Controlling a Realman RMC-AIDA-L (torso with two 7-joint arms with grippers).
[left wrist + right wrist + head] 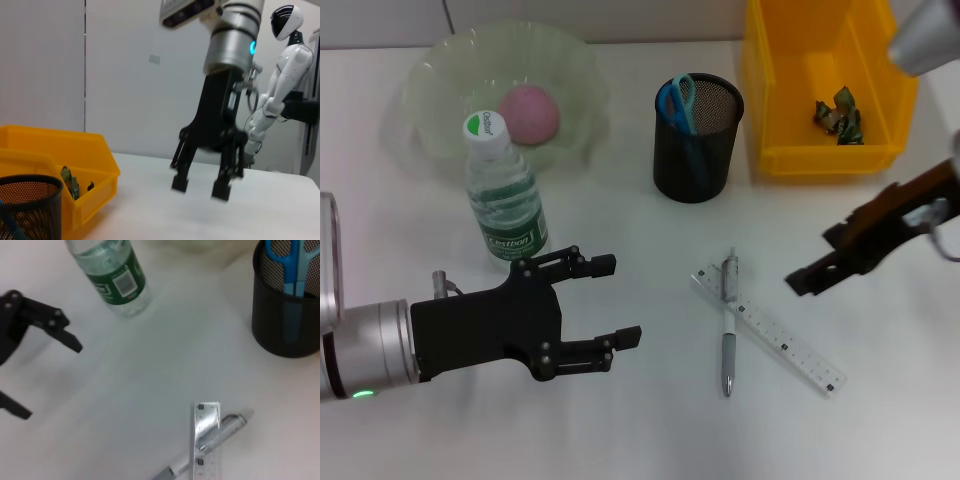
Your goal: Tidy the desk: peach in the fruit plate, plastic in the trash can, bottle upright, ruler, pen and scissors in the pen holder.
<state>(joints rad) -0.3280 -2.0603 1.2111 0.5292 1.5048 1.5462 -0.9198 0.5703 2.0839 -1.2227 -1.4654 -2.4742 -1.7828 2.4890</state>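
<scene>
Black and angular, the right gripper [820, 268] is held low over the white desk [620, 420] with its jaws parted and nothing between them; from the left wrist view the two fingers are seen hanging apart above bare tabletop. Just toward the robot's left of it lie the two things not yet put away: a clear plastic ruler [768, 329] and a silver-grey pen [728, 330]. They are crossed and touching near their far ends. The ruler's long axis runs diagonally, from beside the pen's far end down toward the robot's right; the pen's axis runs nearly straight toward and away from the robot. The right gripper is judged the nearer tool to both, being close beside the ruler's right end.

Farther left, the black left gripper [610, 302] is held open and empty near the desk, well apart from the pen. Just behind it a clear water bottle with a green label and white cap [503, 200] is already stood upright.

At the back, a black mesh pen holder [697, 140] holds blue-handled scissors [677, 100] and nothing else that can be made out. A pale green translucent fruit plate [430, 90] holds a pink peach [529, 113]. A yellow plastic bin [780, 100] serving as the trash can holds a crumpled dark-green piece of plastic [838, 115].
</scene>
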